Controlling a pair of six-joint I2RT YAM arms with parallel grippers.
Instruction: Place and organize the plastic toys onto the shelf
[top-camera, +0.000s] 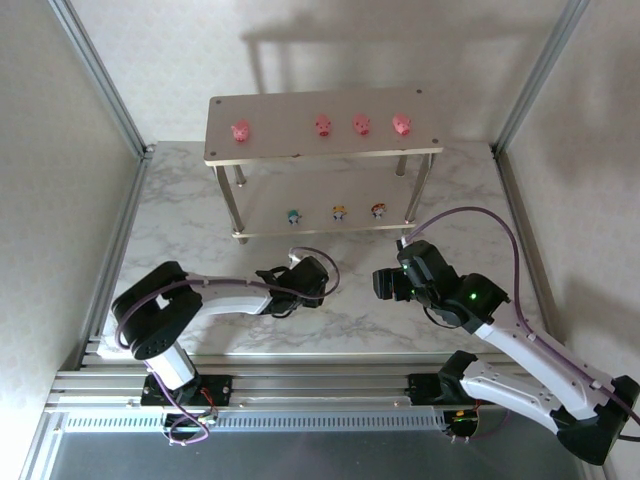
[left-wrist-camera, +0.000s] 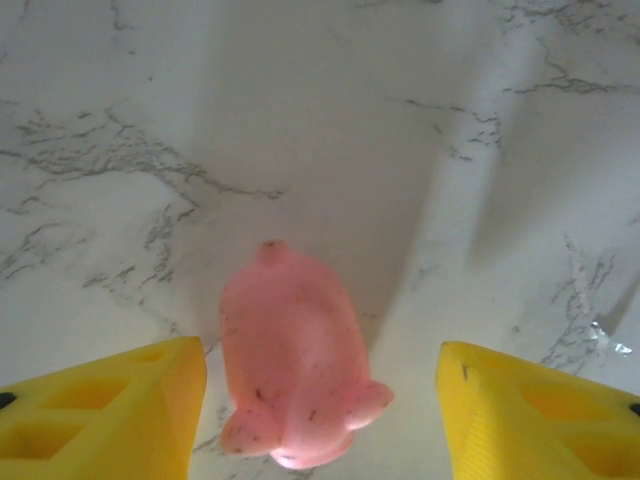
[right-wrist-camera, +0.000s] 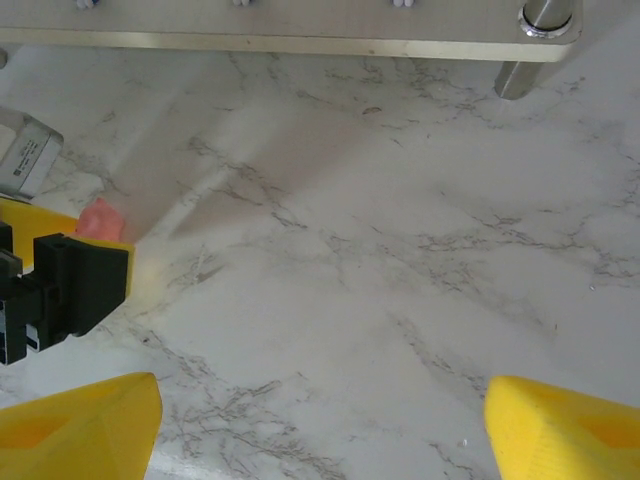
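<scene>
**Top external view.** The two-tier shelf of beige boards on slim silver metal legs (top-camera: 280, 132) stands at the far side of the white marble-patterned table (top-camera: 190, 240). Four pink pig-shaped plastic toys sit in a row on its top board. One pig (top-camera: 240, 131) is toward the left, and a second pig (top-camera: 323, 125), a third pig (top-camera: 361, 124) and a fourth pig (top-camera: 401, 125) sit closer together on the right. Three small multicoloured plastic figurines stand on the lower board: one at the left (top-camera: 293, 216), one in the middle (top-camera: 339, 212) and one at the right (top-camera: 379, 210). The left gripper (top-camera: 300, 272) is low over the table just in front of the shelf. The right gripper (top-camera: 388, 282) is near it, but apart.

**Left wrist view.** A fifth pig (left-wrist-camera: 295, 360) lies on the marble between the left gripper's yellow fingers (left-wrist-camera: 110, 415). The fingers are spread on either side of it. One is just beside the pig and the other is well apart from it; neither presses it.

**Right wrist view.** The right gripper (right-wrist-camera: 320, 400) is spread wide with bare marble between its fingers. At the left edge is the left gripper (right-wrist-camera: 60, 285), with a bit of the fifth pig (right-wrist-camera: 100, 218) beside it. The shelf's lower board (right-wrist-camera: 300, 30) runs along the top.
</scene>
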